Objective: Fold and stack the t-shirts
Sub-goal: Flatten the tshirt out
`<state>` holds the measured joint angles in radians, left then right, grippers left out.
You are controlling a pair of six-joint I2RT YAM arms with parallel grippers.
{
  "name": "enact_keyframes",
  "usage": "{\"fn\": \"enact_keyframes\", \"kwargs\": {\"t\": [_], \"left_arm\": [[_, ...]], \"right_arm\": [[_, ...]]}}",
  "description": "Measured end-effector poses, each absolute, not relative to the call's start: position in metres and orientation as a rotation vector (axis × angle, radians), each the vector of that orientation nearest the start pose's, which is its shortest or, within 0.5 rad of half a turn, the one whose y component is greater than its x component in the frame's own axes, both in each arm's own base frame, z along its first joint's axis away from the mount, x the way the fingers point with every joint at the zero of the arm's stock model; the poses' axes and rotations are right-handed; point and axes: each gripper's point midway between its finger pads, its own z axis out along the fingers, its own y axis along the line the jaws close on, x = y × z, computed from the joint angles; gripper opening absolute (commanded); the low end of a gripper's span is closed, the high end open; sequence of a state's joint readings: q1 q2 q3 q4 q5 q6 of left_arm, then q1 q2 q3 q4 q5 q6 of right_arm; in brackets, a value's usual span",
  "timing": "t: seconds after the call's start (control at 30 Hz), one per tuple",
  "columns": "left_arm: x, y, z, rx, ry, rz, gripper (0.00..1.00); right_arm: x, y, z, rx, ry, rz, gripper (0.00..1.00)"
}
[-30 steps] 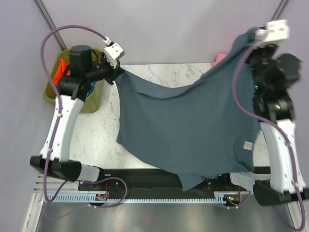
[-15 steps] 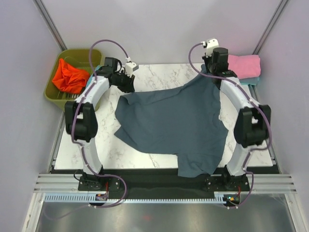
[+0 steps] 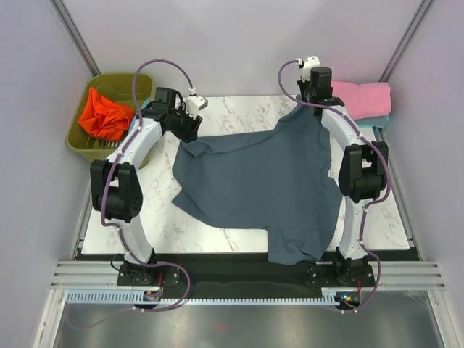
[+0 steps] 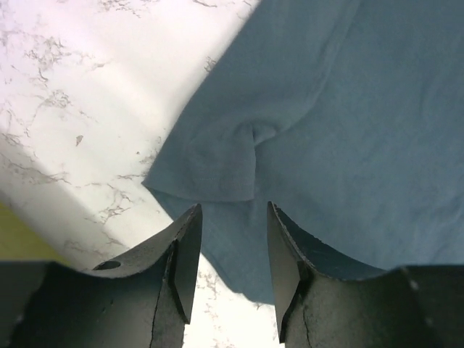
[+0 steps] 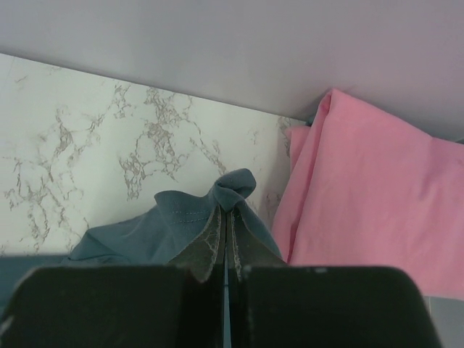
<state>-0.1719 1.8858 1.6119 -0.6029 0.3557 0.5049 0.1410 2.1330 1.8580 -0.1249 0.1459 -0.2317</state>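
Since earlier: left jaws parted, slate shirt (image 3: pixel 261 181) corner dropped onto table (image 3: pixel 138 210); right jaws clamp shirt.

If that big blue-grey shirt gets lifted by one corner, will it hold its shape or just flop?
Probably flop: the shirt lies wrinkled on the table and droops over its near edge. It likely bunches when pinched, as at the right gripper. It looks thin, so probably light.
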Motion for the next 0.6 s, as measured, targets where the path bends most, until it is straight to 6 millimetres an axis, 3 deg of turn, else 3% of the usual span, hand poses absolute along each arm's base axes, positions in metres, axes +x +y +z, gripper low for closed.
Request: {"fn": "enact_keyframes", "kwargs": {"t": [0.13, 0.3, 0.47, 0.6], "left_arm": [[0.454, -0.123, 0.140, 1.086, 2.171, -0.233, 0.47], [0.444, -0.119, 0.109, 1.208, 2.236, -0.245, 0.43], [0.455, -0.121, 0.081, 1.282, 2.286, -0.270, 0.44], [0.460, -0.131, 0.078, 1.329, 2.282, -0.281, 0.44]], "right_arm": [[0.612, 0.053, 0.196, -0.256, 1.963, -0.183, 0.00], [0.603, 0.053, 0.196, -0.243, 1.970, -0.170, 0.00], [0.597, 0.053, 0.196, -0.236, 1.978, -0.164, 0.00], [0.594, 0.053, 0.197, -0.234, 1.978, -0.163, 0.00]]}}
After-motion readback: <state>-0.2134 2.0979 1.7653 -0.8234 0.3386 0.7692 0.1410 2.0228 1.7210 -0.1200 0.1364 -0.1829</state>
